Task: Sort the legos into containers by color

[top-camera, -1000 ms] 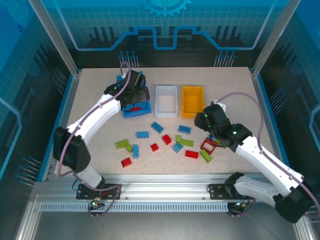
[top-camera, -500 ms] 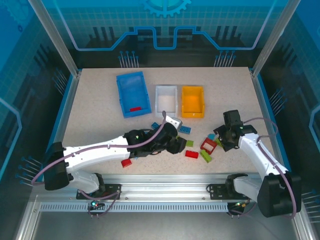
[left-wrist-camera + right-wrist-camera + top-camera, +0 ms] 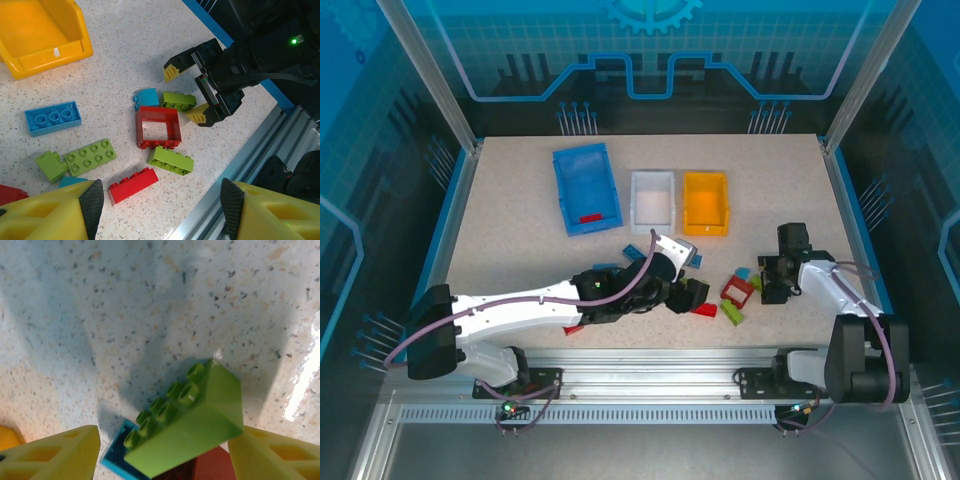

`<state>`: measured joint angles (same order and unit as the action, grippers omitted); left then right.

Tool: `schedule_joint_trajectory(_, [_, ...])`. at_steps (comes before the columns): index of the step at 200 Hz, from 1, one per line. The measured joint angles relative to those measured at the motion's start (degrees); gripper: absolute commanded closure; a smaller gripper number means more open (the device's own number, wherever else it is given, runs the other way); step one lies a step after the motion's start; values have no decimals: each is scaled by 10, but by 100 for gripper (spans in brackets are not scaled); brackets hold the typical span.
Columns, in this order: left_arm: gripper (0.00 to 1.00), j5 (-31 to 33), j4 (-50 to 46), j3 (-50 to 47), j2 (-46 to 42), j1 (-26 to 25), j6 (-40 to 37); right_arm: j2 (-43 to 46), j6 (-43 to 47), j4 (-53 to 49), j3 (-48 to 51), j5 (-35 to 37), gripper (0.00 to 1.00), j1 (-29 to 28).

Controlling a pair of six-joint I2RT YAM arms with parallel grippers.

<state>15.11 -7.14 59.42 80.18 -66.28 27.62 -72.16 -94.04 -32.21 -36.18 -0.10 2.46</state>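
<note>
Left hand (image 3: pixel 161 202) was open and empty, jaws spread wide. A second ago it was up over the blue bin (image 3: pixel 582 170); it had since swung back over the pile. The binned red brick (image 3: pixel 590 218) lay well behind it.

Reading: red goes in blue, one drop finished, next pick due.

Just under the left hand lay a loose red brick (image 3: pixel 133 185), then a flat lime brick (image 3: pixel 170 160) and a red open frame (image 3: pixel 158 127) a little ahead.

Right hand (image 3: pixel 184 94) had dropped low at the far side of that same cluster. Its jaws were open and straddled a tilted lime brick (image 3: pixel 195 425), the pads not visibly pressing it.

The white bin (image 3: pixel 652 200) and orange-yellow bin (image 3: pixel 705 203) stood beyond both hands. Most bricks sat unsorted on the surface (image 3: pixel 520 250).

The hands were working close together, so crowding looked a likely risk.
</note>
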Motion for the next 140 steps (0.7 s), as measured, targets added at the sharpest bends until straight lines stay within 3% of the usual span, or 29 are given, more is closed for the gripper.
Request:
schedule_joint_trajectory(33, [33,0,0,0,-2,0,-6,-41,-15,30,3,-9,59,14])
schedule_joint_trajectory(70, [33,3,0,0,-21,0,-8,-53,5,37,4,-7,90,15])
schedule_joint_trajectory(103, [33,27,-14,2,-39,5,-3,-18,93,15,-42,51,95,-3])
schedule_joint_trajectory(140, [32,57,-54,9,-64,57,42,-15,281,41,-188,121,92,-133])
